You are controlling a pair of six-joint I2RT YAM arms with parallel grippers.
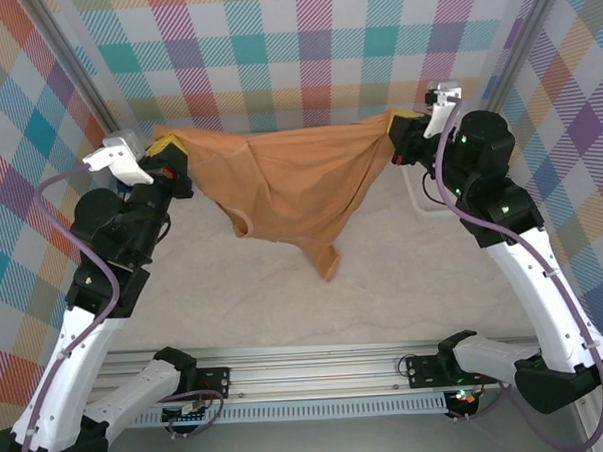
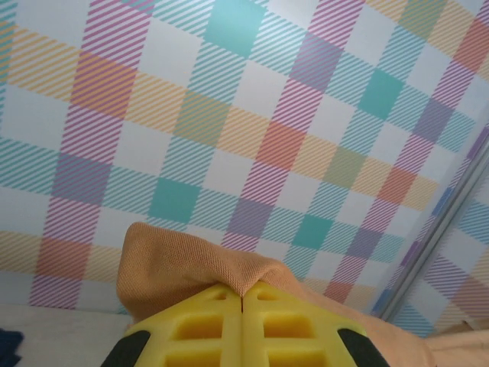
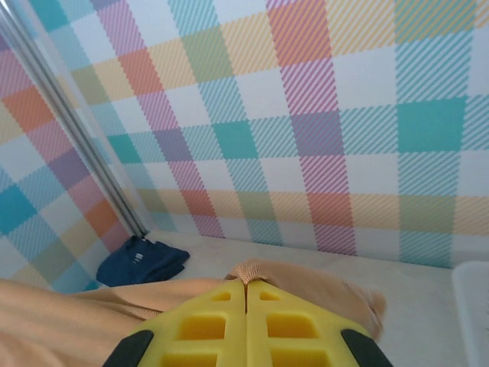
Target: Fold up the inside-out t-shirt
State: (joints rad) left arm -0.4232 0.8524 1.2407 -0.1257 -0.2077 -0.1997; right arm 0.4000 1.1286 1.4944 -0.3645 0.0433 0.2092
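Jaws on both arms are pressed together, each pinching cloth: left gripper [image 1: 168, 150] bites one edge of the tan inside-out t-shirt [image 1: 280, 182] at far left, and right gripper [image 1: 401, 125] bites the opposite edge at far right. Wrist views agree: yellow pads shut w/ fabric bunched at the seam btwn them. Shirt hangs stretched btwn the two grippers over the table [image 1: 414, 281], its middle sagging and a pointed tail drooping toward the near side; can't tell if the tail touches the surface. Step in hand looks like spreading the shirt to lay it flat before folding. To do it well: even tension L/R, both arms at the same height, lower together so the tail lands first and the rest rolls out w/o creases. Don't over-pull, since the pinches look shallow and could slip. A folded navy shirt [image 3: 145, 261] lies by the wall near a corner post, so steer clear of it.
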